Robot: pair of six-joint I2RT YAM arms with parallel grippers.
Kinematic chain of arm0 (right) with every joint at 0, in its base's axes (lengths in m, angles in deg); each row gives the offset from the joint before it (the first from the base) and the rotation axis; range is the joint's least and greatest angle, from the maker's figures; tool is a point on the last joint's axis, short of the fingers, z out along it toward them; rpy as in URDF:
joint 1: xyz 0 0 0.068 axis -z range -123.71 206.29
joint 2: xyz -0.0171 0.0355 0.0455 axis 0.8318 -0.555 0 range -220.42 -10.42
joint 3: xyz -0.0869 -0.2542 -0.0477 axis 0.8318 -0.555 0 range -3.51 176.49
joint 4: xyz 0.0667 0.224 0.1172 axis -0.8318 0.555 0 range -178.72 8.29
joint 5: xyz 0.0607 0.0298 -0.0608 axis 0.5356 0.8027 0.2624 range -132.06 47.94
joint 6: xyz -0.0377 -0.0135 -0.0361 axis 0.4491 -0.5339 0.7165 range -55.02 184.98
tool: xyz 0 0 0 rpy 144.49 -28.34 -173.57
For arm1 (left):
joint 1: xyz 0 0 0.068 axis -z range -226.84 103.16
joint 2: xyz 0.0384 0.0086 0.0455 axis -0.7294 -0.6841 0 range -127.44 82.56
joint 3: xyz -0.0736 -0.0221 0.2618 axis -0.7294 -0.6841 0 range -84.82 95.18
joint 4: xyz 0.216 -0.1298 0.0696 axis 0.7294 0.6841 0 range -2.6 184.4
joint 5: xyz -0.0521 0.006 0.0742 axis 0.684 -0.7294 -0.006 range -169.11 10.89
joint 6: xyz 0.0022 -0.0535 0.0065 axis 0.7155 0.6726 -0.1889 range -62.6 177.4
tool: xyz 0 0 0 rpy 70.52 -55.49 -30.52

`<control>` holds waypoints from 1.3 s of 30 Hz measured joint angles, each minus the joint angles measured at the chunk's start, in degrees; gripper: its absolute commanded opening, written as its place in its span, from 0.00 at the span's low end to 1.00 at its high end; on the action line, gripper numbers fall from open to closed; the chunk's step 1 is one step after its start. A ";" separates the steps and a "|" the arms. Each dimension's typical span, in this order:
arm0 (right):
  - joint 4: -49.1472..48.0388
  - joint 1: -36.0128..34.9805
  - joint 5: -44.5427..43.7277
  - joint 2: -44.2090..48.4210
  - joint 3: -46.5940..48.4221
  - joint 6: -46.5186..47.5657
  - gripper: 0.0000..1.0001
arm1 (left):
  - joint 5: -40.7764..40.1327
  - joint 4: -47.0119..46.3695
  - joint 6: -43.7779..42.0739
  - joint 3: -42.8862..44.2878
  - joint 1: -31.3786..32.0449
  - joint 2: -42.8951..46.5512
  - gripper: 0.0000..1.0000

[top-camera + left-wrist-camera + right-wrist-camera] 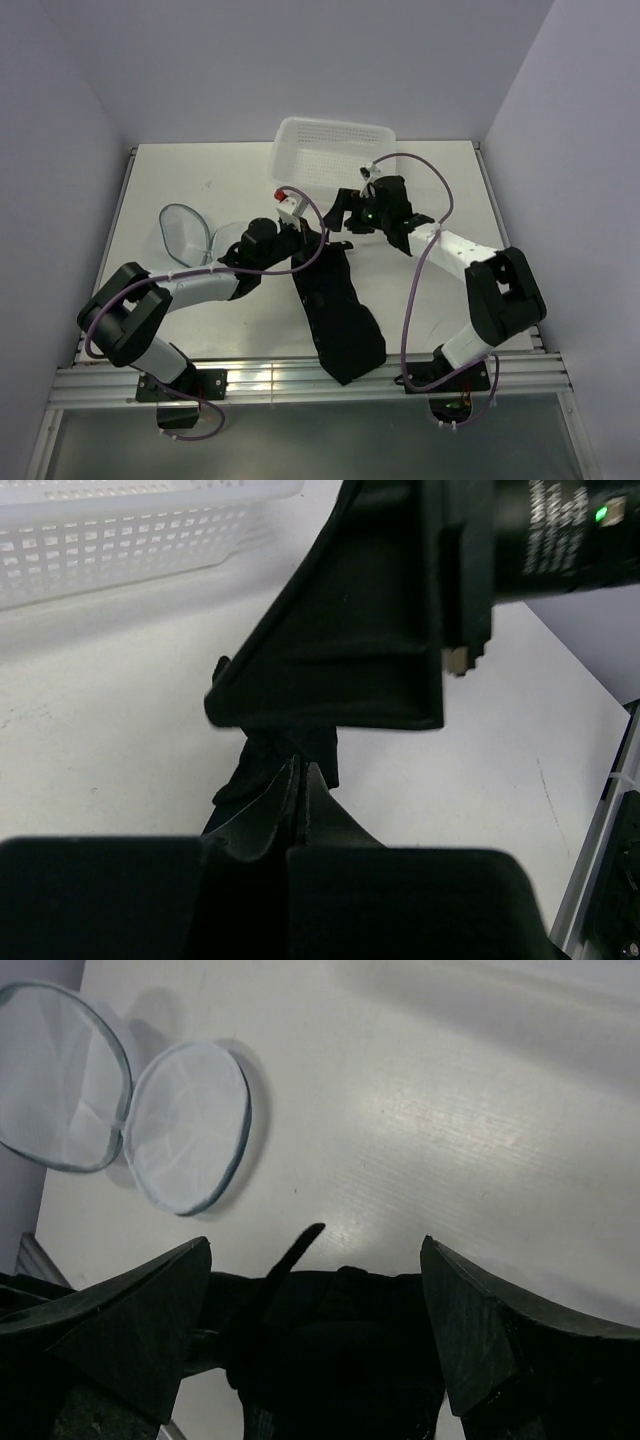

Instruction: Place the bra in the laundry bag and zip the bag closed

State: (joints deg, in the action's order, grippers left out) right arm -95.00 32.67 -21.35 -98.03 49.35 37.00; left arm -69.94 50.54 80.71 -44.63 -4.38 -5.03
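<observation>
The bra (340,320) lies stretched down mid-table (440,190), its top end pinched in the closed left gripper (296,780). The right gripper (315,1250) straddles that end, spread wide and holding nothing, and the bag (185,232) lies open well to the left. With only one pinch point, the trailing cloth could drag and snag on the bag's rim. Only the right wrist view shows a strap (285,1265) sticking up, and only the overhead shows the bra's full length.

A white perforated plastic basket (330,150) sits at the upper centre of the frame, on the white bench (190,170).
</observation>
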 measured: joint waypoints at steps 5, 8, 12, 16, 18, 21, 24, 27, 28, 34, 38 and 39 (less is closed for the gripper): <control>-0.28 0.00 5.42 -2.75 -0.07 -0.94 0.76 | 0.00 -0.15 -0.37 0.11 0.02 -0.02 0.00; -2.64 0.00 8.09 -2.75 -0.07 -2.40 0.68 | 0.00 -0.17 -0.81 0.39 0.02 -0.04 0.00; -5.79 0.00 10.08 -3.48 -0.07 -4.81 0.57 | 0.04 -0.22 -1.27 0.98 0.02 -0.04 0.00; -7.78 0.00 10.45 -5.29 -0.07 -6.82 0.20 | 0.04 -0.22 -1.46 1.01 0.02 -0.04 0.00; -8.13 0.00 10.36 -5.66 -0.07 -7.87 0.00 | 0.02 -0.20 -1.60 1.01 0.02 -0.04 0.00; -9.88 -0.02 9.33 -5.66 -0.07 -9.46 0.00 | -0.48 -0.20 -1.60 1.01 0.02 -0.02 0.17; -11.58 -0.04 6.49 -5.70 0.07 -10.69 0.00 | -3.13 0.37 -1.22 0.98 0.04 0.37 0.68; -12.74 -0.02 3.45 -6.71 1.57 -12.11 0.00 | -6.05 3.10 -1.29 0.85 0.22 2.51 0.83; -13.35 -0.02 2.27 -7.45 2.62 -12.79 0.00 | -7.76 4.39 -1.27 0.81 0.44 3.87 0.83; -14.75 -0.02 -1.88 -10.14 8.76 -14.62 0.00 | -15.19 8.87 2.05 -1.86 2.75 13.53 0.48; -15.52 -0.02 -3.41 -10.12 10.75 -14.60 0.00 | -19.06 9.64 6.73 -7.41 6.25 17.86 0.00; -15.52 -0.02 -3.58 -10.14 11.04 -14.56 0.00 | -19.54 9.99 7.69 -8.66 7.02 18.14 0.00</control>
State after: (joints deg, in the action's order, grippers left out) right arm -110.52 32.65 -24.93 -108.17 60.39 22.44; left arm -89.48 60.53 88.41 -53.29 2.63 13.11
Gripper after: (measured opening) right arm 0.013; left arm 0.038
